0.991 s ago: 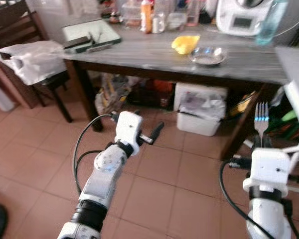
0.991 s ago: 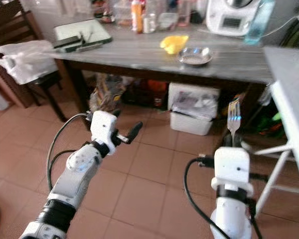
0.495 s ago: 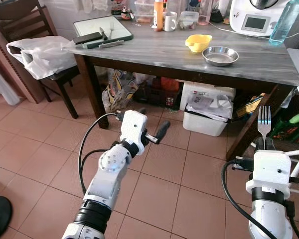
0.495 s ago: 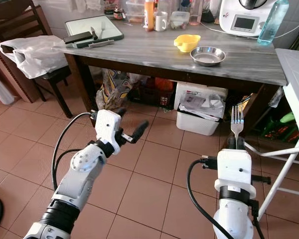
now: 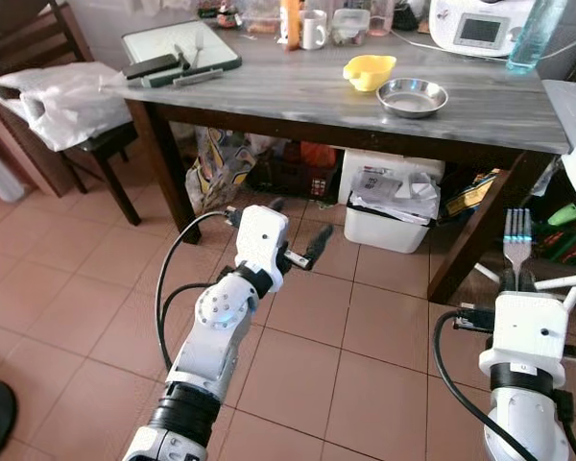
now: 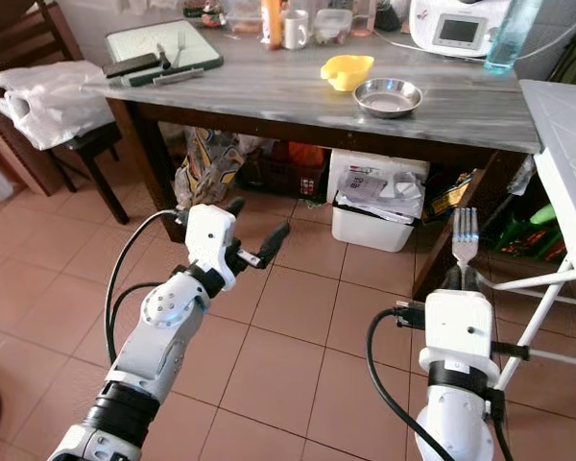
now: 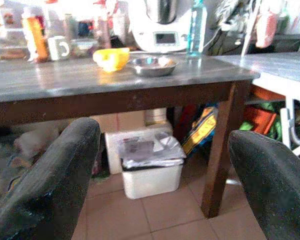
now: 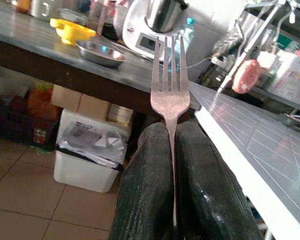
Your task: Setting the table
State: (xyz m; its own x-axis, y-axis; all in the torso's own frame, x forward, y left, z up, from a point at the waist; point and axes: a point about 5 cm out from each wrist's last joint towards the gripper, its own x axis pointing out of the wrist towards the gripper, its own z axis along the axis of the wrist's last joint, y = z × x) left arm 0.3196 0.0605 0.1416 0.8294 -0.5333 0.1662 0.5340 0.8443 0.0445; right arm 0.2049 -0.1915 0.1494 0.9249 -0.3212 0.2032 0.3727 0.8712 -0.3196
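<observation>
A home kitchen is shown. A grey-topped wooden table [image 5: 298, 91] is loaded with a white cooking appliance [image 5: 480, 21], a metal bowl [image 5: 412, 97], a yellow dish [image 5: 369, 71], a mug [image 5: 313, 29] and a cutting board [image 5: 178, 43]. Terracotta floor tiles [image 5: 86, 288] are seen, with a bin [image 5: 392, 209] stored beneath and a wooden chair [image 5: 38, 58] alongside.

Bright daylight, left-wrist background blurred and overexposed

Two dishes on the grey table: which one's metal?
The round steel bowl, nearer the table's front edge. The dish touching it on the robot's left is yellow plastic with a spout.
</observation>
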